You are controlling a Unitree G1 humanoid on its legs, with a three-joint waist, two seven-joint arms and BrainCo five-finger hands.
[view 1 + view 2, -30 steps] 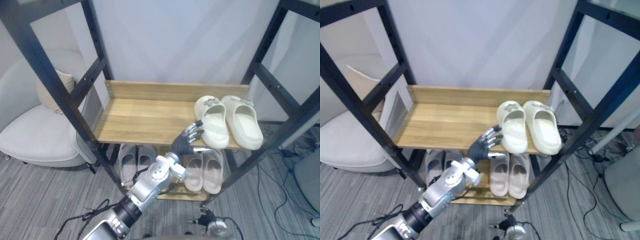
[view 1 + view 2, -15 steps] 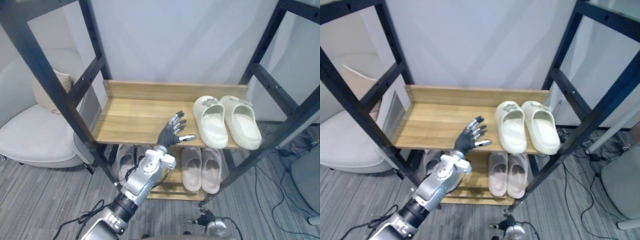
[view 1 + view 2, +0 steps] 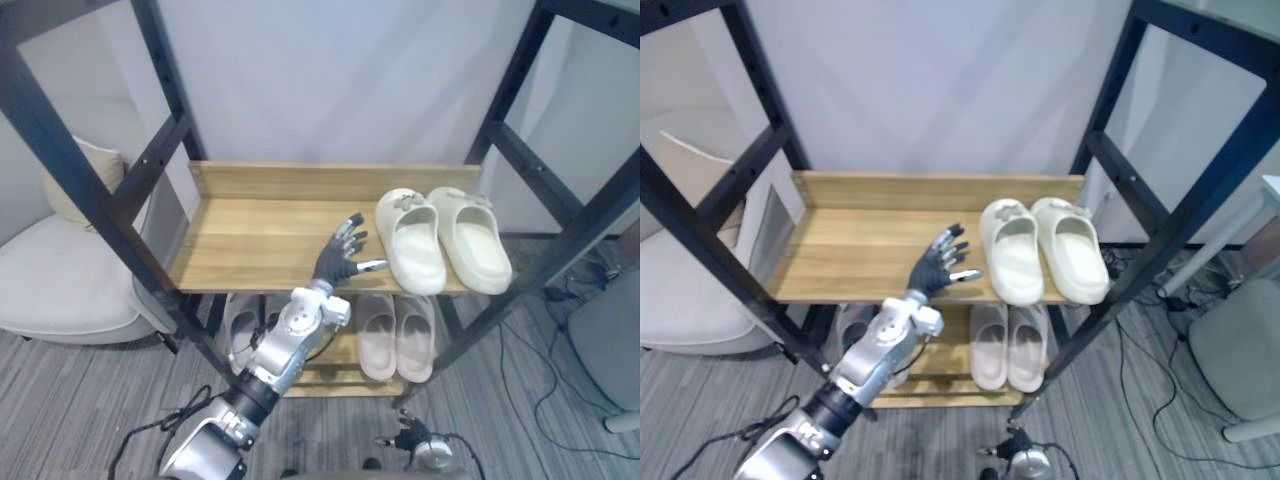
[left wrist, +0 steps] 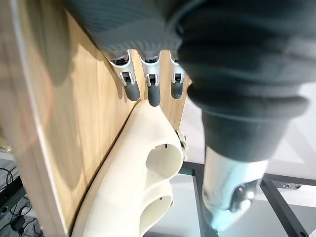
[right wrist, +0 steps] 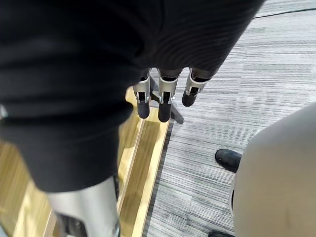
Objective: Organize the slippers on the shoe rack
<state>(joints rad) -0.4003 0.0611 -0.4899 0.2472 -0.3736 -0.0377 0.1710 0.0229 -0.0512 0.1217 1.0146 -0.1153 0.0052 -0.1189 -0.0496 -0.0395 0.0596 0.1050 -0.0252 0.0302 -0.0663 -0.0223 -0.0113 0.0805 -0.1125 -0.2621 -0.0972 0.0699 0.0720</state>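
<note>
Your cream slippers [image 3: 438,240] sit as a pair at the right end of the upper shelf [image 3: 255,245] of the shoe rack [image 3: 150,172], side by side and touching, toes toward the back board and heels at the front edge. The right one's heel hangs a little over that edge. In the left wrist view you see the nearer cream slipper [image 4: 133,168] lying flat on the wood.

Your left hand [image 3: 336,264] is raised over the middle of that shelf, just left of the pair. Its fingers [image 4: 153,93] are straight and spread, the thumb points toward the nearer slipper, and it holds nothing. From the head views its thumb tip is just beside the slipper's side; you cannot tell whether it touches. The rest of the shelf to the hand's left is bare wood.

Your right hand [image 5: 164,101] shows in its own wrist view, its fingers straight and relaxed, gripping nothing, hanging over grey carpet [image 5: 212,123] beside a wooden board.

On the lower shelf [image 3: 943,368], a beige pair [image 3: 398,335] lies below the cream pair, and a grey pair [image 3: 243,322] lies further left, partly behind your left arm.

Left of the rack stands a white armchair [image 3: 50,280] with a pale cushion [image 3: 72,180], and a white wall [image 3: 330,80] is behind the rack
</note>
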